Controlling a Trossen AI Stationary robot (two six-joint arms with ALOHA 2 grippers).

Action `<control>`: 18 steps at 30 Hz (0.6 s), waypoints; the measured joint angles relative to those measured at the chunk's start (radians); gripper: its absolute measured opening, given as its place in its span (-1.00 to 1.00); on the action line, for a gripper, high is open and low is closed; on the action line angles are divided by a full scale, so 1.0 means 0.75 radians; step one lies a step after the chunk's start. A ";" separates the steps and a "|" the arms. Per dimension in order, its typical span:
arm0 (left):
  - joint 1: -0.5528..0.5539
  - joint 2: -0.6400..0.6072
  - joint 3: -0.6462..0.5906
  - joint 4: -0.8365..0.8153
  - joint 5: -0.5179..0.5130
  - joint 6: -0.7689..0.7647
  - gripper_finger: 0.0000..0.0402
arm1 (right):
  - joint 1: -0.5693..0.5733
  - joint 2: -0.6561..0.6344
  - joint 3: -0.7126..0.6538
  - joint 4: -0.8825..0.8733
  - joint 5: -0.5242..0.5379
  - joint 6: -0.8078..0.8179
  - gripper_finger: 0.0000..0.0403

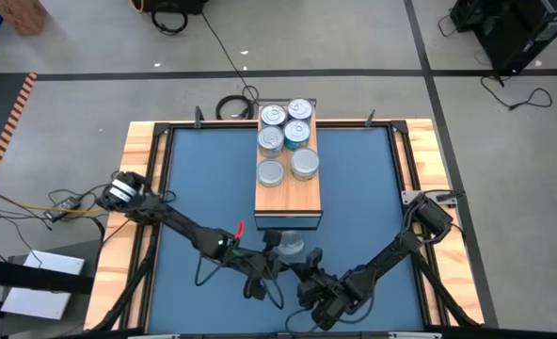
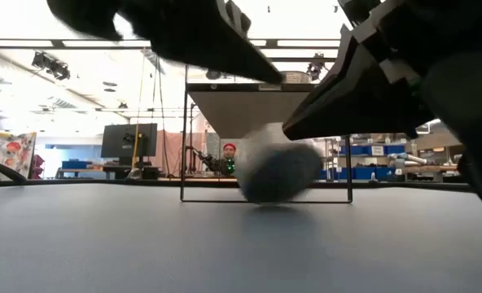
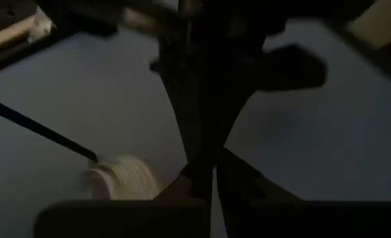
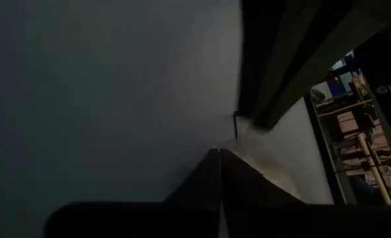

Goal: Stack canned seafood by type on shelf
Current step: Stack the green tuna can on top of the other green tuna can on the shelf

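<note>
The shelf (image 1: 288,193) stands at the mat's far middle, with several silver-lidded tins (image 1: 286,137) on its far part, some teal-sided. One loose tin (image 1: 289,246) (image 2: 278,172) lies on the blue mat just in front of the shelf's near end. My left gripper (image 1: 273,252) (image 3: 214,173) is shut and empty, and the tin (image 3: 124,180) lies off to one side of it. My right gripper (image 1: 307,261) (image 4: 220,153) is shut on nothing, its tips just short of the tin (image 4: 249,129). My right gripper comes at the loose tin slanting down from the table's near right side, and its shut tips (image 2: 290,130) stand right over the tin's upper edge. I cannot tell whether they touch it.
The shelf's near quarter is bare wood. Blue mat (image 1: 203,179) lies bare left and right of the shelf. A wooden frame (image 1: 142,160) borders the table. A black cable coil (image 1: 233,105) lies beyond the far edge. Both arms crowd the near middle.
</note>
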 joint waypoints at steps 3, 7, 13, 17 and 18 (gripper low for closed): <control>-0.013 -0.057 0.000 -0.038 -0.002 0.000 -0.85 | 0.008 0.000 0.000 -0.007 -0.003 -0.007 -0.97; -0.019 -0.084 0.000 -0.120 -0.018 -0.020 -0.90 | 0.015 0.000 0.000 -0.023 0.003 0.005 -0.77; -0.019 -0.079 -0.038 -0.146 -0.077 -0.031 -0.97 | -0.002 -0.006 0.000 -0.060 0.026 0.111 -0.39; 0.004 -0.078 -0.092 -0.141 -0.149 -0.027 -0.98 | -0.047 -0.021 0.000 -0.155 -0.029 0.237 -0.19; 0.013 -0.078 -0.107 -0.136 -0.149 -0.027 -0.98 | -0.066 -0.023 0.001 -0.172 -0.090 0.261 -0.15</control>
